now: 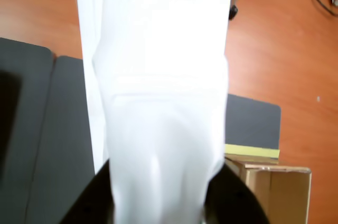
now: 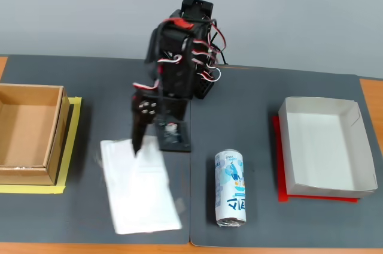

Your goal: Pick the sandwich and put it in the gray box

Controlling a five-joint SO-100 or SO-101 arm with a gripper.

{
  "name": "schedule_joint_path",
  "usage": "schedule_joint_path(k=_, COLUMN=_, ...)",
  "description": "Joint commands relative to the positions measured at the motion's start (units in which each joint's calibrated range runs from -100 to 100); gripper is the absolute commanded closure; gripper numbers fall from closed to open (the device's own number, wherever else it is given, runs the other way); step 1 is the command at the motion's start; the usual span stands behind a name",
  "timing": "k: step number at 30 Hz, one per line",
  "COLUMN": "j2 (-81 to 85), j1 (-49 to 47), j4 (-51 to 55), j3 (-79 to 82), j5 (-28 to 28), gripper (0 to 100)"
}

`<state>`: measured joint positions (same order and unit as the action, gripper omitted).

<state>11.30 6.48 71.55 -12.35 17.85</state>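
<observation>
The sandwich (image 2: 140,191) is a flat white plastic packet at the front left of the dark mat in the fixed view. It is slightly blurred. My gripper (image 2: 139,146) is shut on its near end, reaching down from the arm at the table's middle. In the wrist view the sandwich (image 1: 161,86) fills the centre, with the black jaws of my gripper (image 1: 158,197) closed on either side of it. I cannot tell whether its far end rests on the mat. The gray box (image 2: 353,140), a shallow pale tray on a red sheet, stands empty at the right.
A blue-and-white drink can (image 2: 231,188) lies on the mat between the sandwich and the gray box. A deeper brown cardboard box (image 2: 52,140) on yellow tape stands at the left; its corner (image 1: 274,187) shows in the wrist view. Orange tabletop (image 1: 285,49) surrounds the mats.
</observation>
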Motion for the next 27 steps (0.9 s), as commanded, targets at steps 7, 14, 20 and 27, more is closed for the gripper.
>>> schedule_joint_path(k=7, j2=7.5, j1=-12.0, j4=0.2, j3=-1.0, j5=0.0, gripper=96)
schedule_joint_path(k=14, j2=10.2, j1=-20.9, j4=0.2, j3=-1.0, j5=0.0, gripper=96)
schedule_joint_path(k=20, j2=12.0, j1=-27.9, j4=0.2, j3=-0.3, j5=0.0, gripper=96)
schedule_joint_path(k=27, j2=13.0, j1=-36.2, j4=0.2, j3=-0.2, j5=0.0, gripper=96)
